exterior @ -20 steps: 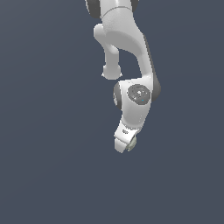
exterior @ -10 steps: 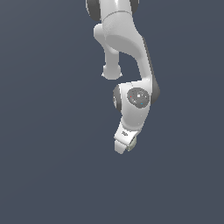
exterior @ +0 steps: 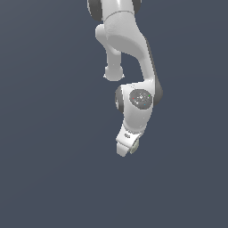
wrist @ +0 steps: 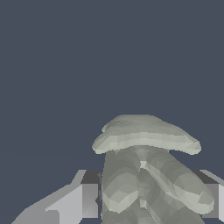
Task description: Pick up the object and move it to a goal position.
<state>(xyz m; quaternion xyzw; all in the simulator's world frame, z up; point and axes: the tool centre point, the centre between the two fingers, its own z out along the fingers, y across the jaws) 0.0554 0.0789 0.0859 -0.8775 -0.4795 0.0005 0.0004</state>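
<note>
The object, a lumpy pale grey-green block with ridged lobes, fills the lower part of the wrist view. It sits between the two fingers of my gripper, one grey pad on one side and the other pad on the opposite side, both pressed to it. In the exterior view the white arm, the hand and a bit of the object show, seen from above. The fingers and the object are partly hidden under the hand there.
A plain dark grey-blue surface lies all around the arm in both views. No other objects or edges show.
The arm has barely shifted over the last second; the hand stays at about the same spot in the exterior view.
</note>
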